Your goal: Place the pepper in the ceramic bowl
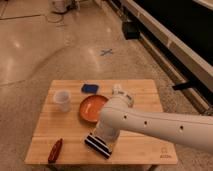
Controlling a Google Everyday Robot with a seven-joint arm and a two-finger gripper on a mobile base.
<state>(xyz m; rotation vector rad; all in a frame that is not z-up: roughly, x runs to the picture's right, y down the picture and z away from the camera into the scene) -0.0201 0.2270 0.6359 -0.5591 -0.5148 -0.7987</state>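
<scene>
Pickup looked to be the step in hand, since the pepper [55, 150] lay bare on the tabletop [145, 92], well apart from the ceramic bowl [91, 108], out toward the near left of it as the camera saw things, close to the front edge. The gripper [106, 134] hung at the end of the white arm [155, 125], just in front of the bowl and above a striped block [97, 145]. Whether it was clenched or released could not be told, though nothing seemed to be carried in it.

To do this well, the gripper would have needed to travel farther from the bowl, past the block without nudging it, then come down across the pepper's slim middle rather than its tapered tip.

A translucent cup [62, 100] stood just left of the bowl, a blue pad [90, 88] lay behind the bowl, and a white bottle-like thing [120, 93] sat to the bowl's right. The tabletop was pale wooden planking. Beyond the bowl stretched a shiny speckled floor [30, 45] with a blue cross [106, 51] marked on it.
</scene>
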